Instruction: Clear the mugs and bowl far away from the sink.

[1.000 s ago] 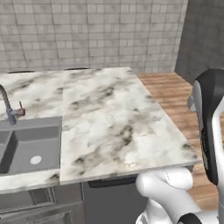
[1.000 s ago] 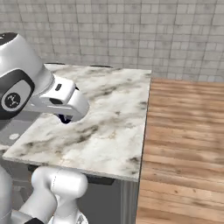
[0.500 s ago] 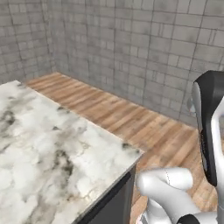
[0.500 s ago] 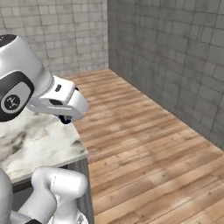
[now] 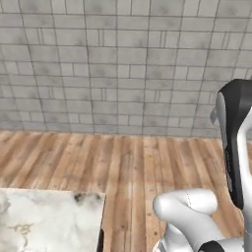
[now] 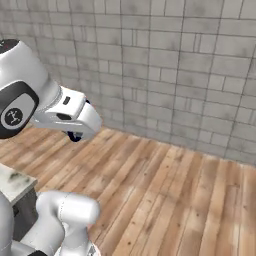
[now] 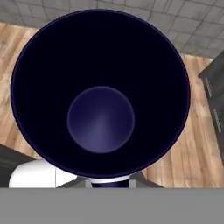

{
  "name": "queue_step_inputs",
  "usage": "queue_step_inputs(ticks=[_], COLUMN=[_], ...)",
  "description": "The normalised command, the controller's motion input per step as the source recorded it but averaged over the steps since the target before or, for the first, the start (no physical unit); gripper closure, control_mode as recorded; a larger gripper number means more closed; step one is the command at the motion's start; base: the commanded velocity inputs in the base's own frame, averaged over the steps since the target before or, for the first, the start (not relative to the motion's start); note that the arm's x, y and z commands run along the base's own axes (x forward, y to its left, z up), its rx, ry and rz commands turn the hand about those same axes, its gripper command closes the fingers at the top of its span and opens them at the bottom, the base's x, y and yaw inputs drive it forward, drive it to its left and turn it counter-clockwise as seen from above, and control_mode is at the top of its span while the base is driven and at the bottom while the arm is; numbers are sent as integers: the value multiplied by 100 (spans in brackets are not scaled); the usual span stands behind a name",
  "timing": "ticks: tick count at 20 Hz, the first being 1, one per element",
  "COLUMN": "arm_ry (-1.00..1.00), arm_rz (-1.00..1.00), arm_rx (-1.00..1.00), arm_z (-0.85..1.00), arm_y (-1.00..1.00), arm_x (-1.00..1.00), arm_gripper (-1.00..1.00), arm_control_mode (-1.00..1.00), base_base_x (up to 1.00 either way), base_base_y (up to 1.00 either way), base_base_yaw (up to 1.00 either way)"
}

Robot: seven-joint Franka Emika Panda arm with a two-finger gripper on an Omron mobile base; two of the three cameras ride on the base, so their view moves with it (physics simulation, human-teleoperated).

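Turning with my base, both cameras have swung off the sink and most of the marble counter (image 5: 49, 221), leaving just its corner at lower left, with wooden floor (image 5: 128, 167) and grey tiled wall (image 5: 123, 64) beyond. My gripper (image 6: 75, 136) hangs out over the floor, jaws pressed nearly together, pinching a mug (image 7: 100, 94); its dark navy inside looms round and close before my hand camera.

Even, flat rendered light all over, bright enough, no hard shadows on the wood floor (image 6: 165, 200). Soft and low-res throughout, a bit blurry at tile edges. Inside the mug (image 7: 100, 92) very dark, just a faint sheen around its bottom.
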Motion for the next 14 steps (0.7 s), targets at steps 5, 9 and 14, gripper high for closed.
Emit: queue_step_inputs(ticks=[5, 9, 14], arm_ry=[0, 0, 0], arm_rz=[0, 0, 0], arm_rx=[0, 0, 0], arm_z=[0, 0, 0], arm_y=[0, 0, 0], arm_x=[0, 0, 0], arm_gripper=[100, 100, 100], arm_control_mode=[100, 100, 100], base_base_x=[0, 0, 0], base_base_y=[0, 0, 0], base_base_yaw=[-100, -100, -100])
